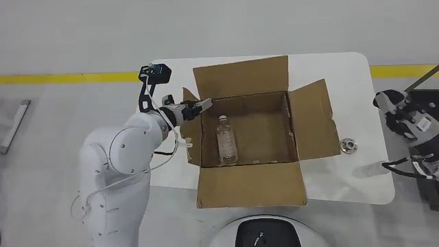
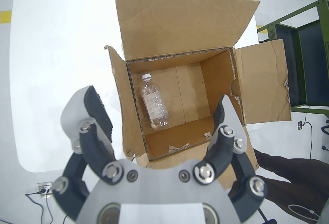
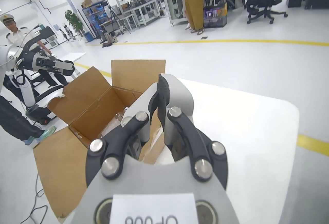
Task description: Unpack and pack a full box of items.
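Box: we see a cardboard box [image 1: 250, 185] [image 2: 180, 14] [image 3: 84, 96] standing open on the white table [image 1: 343, 75] [image 2: 64, 42] [image 3: 244, 119], with all four flaps folded outward.
Bottle: a clear plastic bottle [image 1: 227, 140] [image 2: 154, 104] with a white cap lies on its side on the floor of the box. It is close along the wall on the robot's left, and its cap points away from the robot.
Left claw: the left claw [image 1: 195, 105] [image 2: 156, 96] [image 3: 64, 67] hangs above the left rim of the box. We see its fingers spread wide, with nothing held between them.
Right claw: the right claw [image 3: 161, 86] is out at the table's right edge, well away from the box, on the side opposite the left claw. Its two fingers are pressed together, and we see nothing gripped between them.
Tabletop: a small round thing [image 1: 348, 145] lies on the table just past the right flap, apart from the box.
Room: we make out a green rack [image 2: 308, 55] on the floor beyond the table.
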